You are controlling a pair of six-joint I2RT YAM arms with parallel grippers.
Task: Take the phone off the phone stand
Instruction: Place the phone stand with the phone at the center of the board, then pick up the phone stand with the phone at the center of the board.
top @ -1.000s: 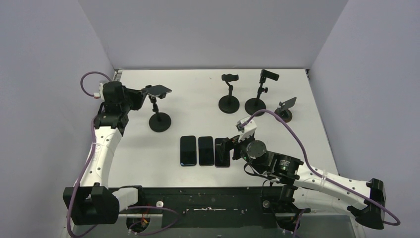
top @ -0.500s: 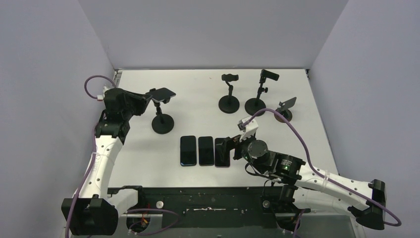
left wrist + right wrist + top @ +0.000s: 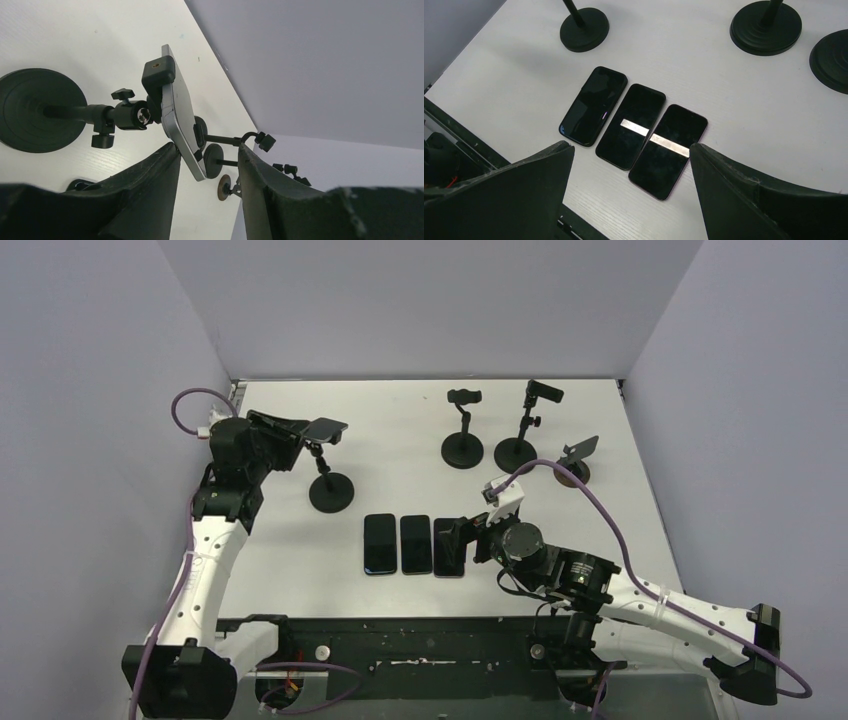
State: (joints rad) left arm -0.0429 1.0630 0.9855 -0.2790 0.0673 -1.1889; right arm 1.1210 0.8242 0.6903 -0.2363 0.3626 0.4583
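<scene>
Left wrist: slim silver-edged phone [image 3: 177, 110] in black disc-based stand [image 3: 36, 111].

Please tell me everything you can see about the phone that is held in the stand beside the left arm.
The phone is a slim slab with a silvery edge, clamped by the black holder of the phone stand, whose round base sits on the table. It is tilted, not flat. One end lies between the open fingers of the left gripper; contact cannot be confirmed.
</scene>
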